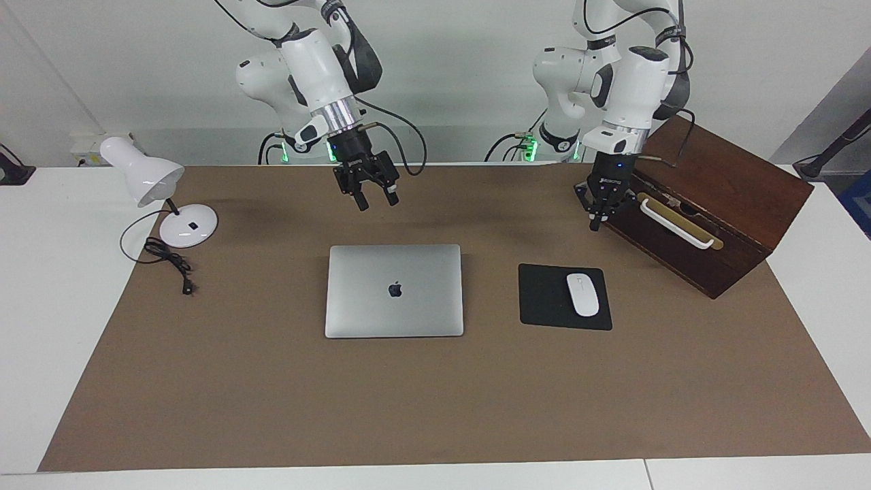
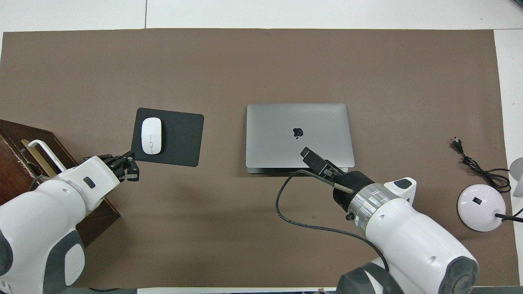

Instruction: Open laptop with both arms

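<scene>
Laptop (image 1: 394, 290) lies closed on the mat.
We see the right gripper (image 1: 373, 199) spread wide above the laptop's edge (left gripper (image 1: 597, 221) pinched shut beside the box (image 1: 708, 204)).

Laptop (image 1: 394, 290): slim, silver-grey, dark apple logo centred on lid. Lay shut and flat on brown mat, square to its edges. Sat just left of centre in facing view, right of centre in overhead view (image 2: 299, 135), where base edge peeked below lid.
</scene>
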Controlling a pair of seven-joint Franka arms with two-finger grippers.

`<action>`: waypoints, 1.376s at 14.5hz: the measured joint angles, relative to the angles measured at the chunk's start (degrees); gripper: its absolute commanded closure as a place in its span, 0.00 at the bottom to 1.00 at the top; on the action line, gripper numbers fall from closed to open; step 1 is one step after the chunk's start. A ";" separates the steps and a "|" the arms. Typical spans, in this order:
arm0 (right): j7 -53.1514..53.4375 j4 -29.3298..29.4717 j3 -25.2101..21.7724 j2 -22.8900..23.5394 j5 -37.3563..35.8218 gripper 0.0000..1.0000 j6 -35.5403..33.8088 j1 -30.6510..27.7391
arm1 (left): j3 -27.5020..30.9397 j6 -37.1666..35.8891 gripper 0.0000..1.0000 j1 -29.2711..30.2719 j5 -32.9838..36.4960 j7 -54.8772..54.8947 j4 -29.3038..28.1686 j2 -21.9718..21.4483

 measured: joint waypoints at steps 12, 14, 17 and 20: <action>20.72 -1.79 -0.02 5.30 0.00 0.00 8.54 2.54 | -6.61 10.95 1.00 -11.28 -0.04 -18.16 -4.66 2.36; 22.45 -2.23 -0.02 6.63 0.00 0.00 10.66 2.57 | -6.67 15.80 1.00 -13.76 -0.04 -19.97 -5.53 5.59; 25.06 -2.98 -0.01 8.07 0.00 0.00 13.92 3.28 | -6.74 22.75 1.00 -16.76 -0.04 -21.07 -6.01 10.96; 27.88 -3.81 0.03 9.79 0.00 0.00 17.81 4.96 | -6.75 26.93 1.00 -18.27 -0.04 -21.20 -6.02 14.77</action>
